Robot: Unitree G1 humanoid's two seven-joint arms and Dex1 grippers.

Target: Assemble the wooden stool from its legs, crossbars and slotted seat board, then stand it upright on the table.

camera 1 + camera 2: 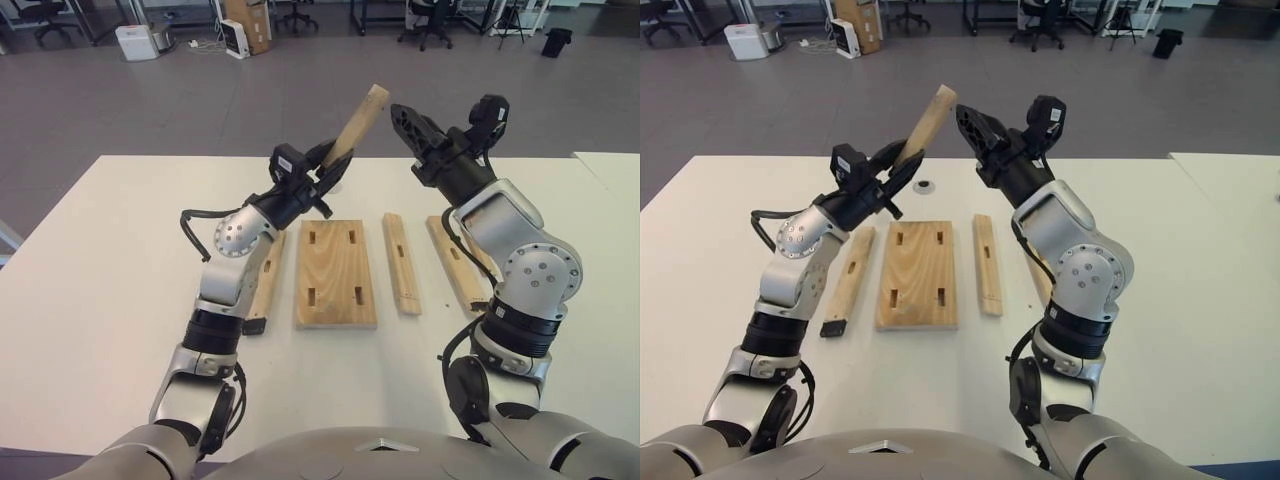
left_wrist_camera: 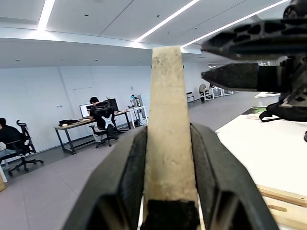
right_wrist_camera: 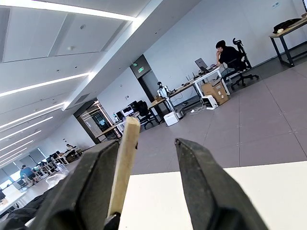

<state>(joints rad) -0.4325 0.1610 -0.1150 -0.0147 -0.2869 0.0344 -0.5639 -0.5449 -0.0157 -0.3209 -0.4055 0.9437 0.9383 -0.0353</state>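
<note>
Nearest on the white table [image 1: 100, 300], five wooden parts lie flat in a row, their long sides running near to far. The seat board [image 1: 336, 273] sits in the middle with its four slots facing up. Just to its left lies a wooden bar [image 1: 850, 268] with a dark near end, partly hidden under the left arm. To the right of the board, with a small gap, lies a slotted crossbar [image 1: 402, 263]. Farther right are two more bars, partly hidden behind the right arm.

Above the far ends of these parts, the left gripper [image 1: 332, 163] is clamped on the lower end of a wooden leg [image 1: 362, 122]. Its two fingers press against opposite faces of the leg. The leg is held clear of the table, tilted up and away to the right.

The right gripper [image 3: 146, 148] is raised just to the right of the leg's upper end, with its fingers partly open and nothing gripped. From the right wrist, the leg's tip shows between the fingers, close to one of them; I cannot tell whether they touch.

Farther back, a small dark round fitting [image 1: 928, 185] sits in the table near its far edge. Beyond the table, a cardboard box [image 1: 248, 22] stands on the grey floor.
</note>
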